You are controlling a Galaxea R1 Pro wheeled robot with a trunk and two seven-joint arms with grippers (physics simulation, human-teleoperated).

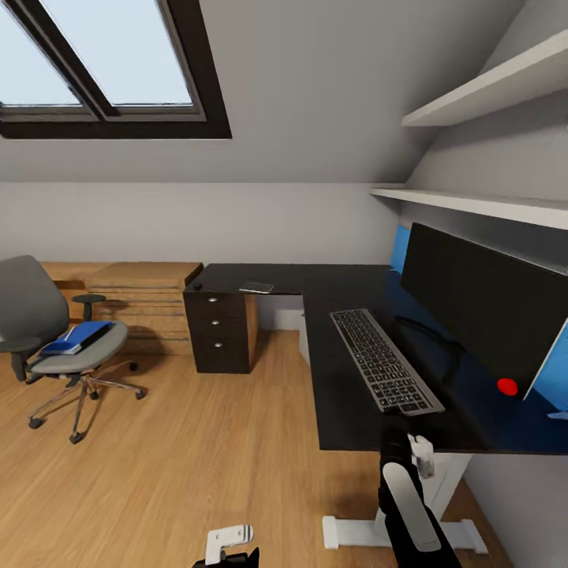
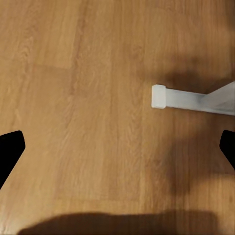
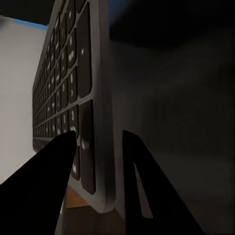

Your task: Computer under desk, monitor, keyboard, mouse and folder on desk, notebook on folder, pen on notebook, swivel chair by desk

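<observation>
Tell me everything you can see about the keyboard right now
The keyboard is a slim silver-grey slab with rows of dark keys. It is held tilted up just over the black desk, angled in front of the monitor, its near end close to the desk's front edge. The right gripper is at that near end: its dark fingers grip it, one over the keys, one underneath.

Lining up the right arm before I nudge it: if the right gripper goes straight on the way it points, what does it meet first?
Most likely the desk or something on it: in the right wrist view the right gripper already has the keyboard's near end in its grip, just over the desk. Depth is unclear.
</observation>
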